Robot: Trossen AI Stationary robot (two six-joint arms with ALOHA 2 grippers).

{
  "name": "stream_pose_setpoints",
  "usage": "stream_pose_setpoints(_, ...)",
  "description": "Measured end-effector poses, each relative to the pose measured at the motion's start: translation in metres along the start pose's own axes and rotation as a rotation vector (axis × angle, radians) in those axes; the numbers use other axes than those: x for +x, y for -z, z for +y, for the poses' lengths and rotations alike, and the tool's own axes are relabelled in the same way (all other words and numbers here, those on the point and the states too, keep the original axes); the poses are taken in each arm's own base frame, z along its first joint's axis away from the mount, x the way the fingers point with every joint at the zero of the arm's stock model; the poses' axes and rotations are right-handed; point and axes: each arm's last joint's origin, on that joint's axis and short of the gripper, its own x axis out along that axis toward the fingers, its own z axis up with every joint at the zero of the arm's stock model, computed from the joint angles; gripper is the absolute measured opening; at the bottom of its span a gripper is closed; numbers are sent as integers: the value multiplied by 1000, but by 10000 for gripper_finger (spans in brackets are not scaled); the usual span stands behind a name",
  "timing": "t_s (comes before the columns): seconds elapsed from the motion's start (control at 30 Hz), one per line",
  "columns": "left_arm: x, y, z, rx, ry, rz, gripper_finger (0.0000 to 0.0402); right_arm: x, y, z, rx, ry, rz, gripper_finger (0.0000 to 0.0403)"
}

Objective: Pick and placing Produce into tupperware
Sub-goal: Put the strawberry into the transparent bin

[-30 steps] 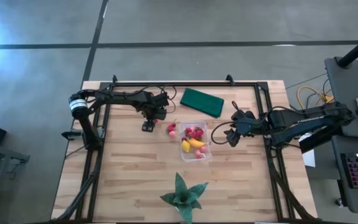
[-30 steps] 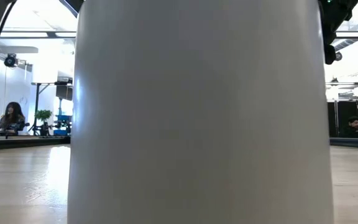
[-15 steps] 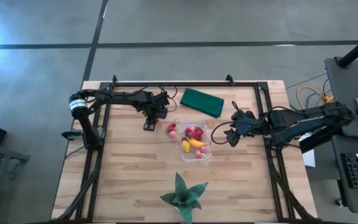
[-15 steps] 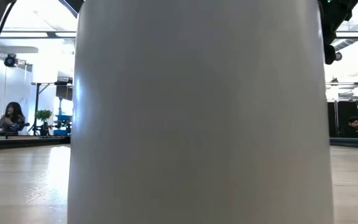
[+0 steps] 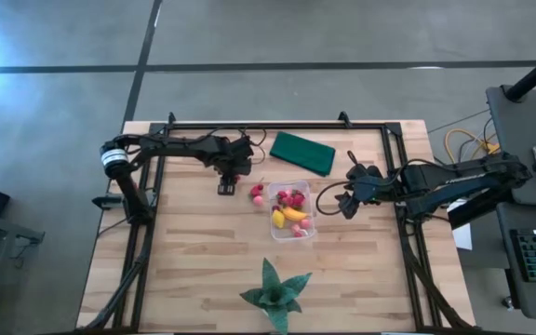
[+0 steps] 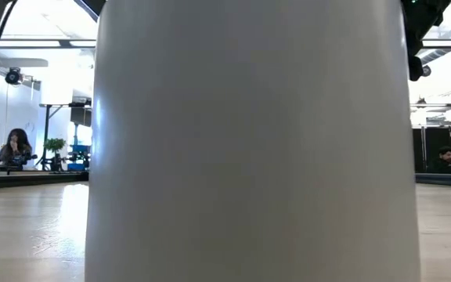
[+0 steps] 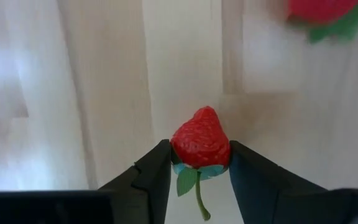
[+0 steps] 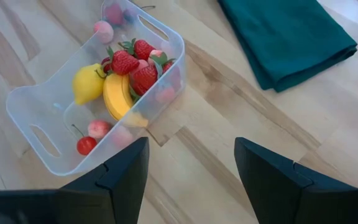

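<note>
The left end effector (image 7: 199, 163) is clamped on a strawberry (image 7: 200, 144) above the bench (image 5: 194, 270), well left of the tub (image 5: 292, 215). The grip is low, at the leafy cap, so the berry may pivot or slip out during the carry. The right end effector (image 8: 191, 163) waits beside the tub, fingers apart.

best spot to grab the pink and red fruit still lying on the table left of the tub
Probably across its round body, coming straight down. The loose fruit lies flat on the bare wood just left of the tupperware, so the top is free, while the tub wall crowds its right side. The left gripper is shut on a strawberry; the right gripper hangs open beside the tub.
</note>
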Motion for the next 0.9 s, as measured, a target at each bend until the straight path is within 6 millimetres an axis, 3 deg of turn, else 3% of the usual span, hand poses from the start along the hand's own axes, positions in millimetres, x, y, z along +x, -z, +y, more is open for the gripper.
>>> stream_pose_setpoints(0.27,-55,-11,1,-39,-43,-200,124,0,0,0,0,11,-12,228)
stream_pose_setpoints(0.37,-80,-17,-3,-52,15,-343,124,0,0,0,0,11,-12,228)
stream_pose_setpoints(0.53,-96,-36,-19,-37,162,-567,123,0,-1,0,3,5,-17,228)
stream_pose_setpoints(0.73,-79,-71,-44,-22,307,-705,123,0,-2,2,24,-8,-29,228)
stream_pose_setpoints(0.9,-49,-93,-61,-75,452,-655,123,0,-2,1,35,-6,-25,228)
